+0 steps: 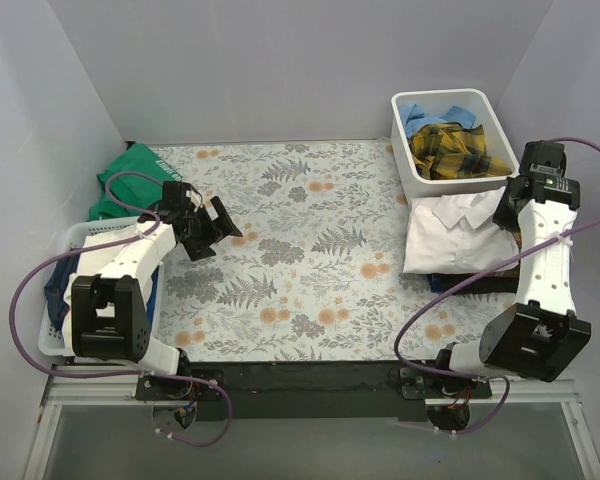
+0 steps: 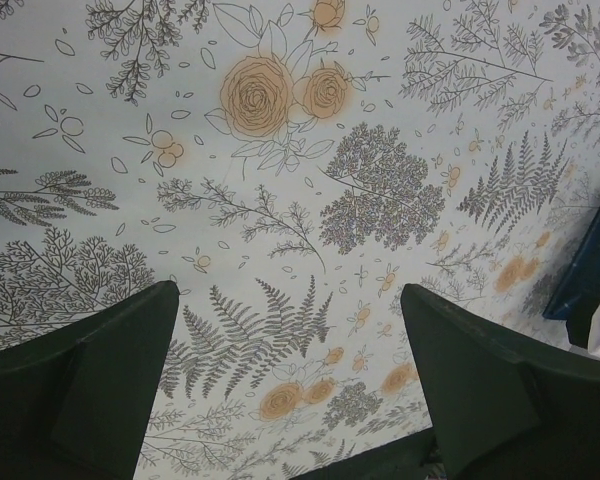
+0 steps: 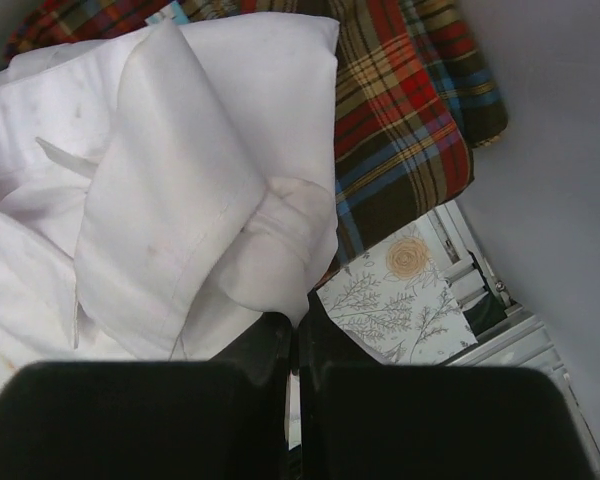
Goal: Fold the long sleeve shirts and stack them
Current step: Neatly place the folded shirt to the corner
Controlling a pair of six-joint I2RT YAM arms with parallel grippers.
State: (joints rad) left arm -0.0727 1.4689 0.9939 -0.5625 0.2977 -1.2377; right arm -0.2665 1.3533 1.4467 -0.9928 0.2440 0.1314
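Note:
The large white shirt (image 1: 450, 235) lies folded at the right side of the floral table cover (image 1: 300, 250), on top of the red-orange-navy plaid shirt (image 3: 400, 100). My right gripper (image 1: 510, 205) is at the white shirt's right edge. In the right wrist view it (image 3: 295, 325) is shut on a bunched sleeve end of the white shirt (image 3: 160, 180). The yellow-dark plaid shirt (image 1: 458, 150) and the light blue shirt (image 1: 420, 113) lie crumpled in the white bin (image 1: 440, 97). My left gripper (image 1: 205, 230) is open and empty above the floral cover (image 2: 280, 150).
A white basket (image 1: 65, 240) holding dark blue cloth stands at the left edge under my left arm. A green cloth (image 1: 130, 175) lies behind it. Grey walls close in the left, back and right sides.

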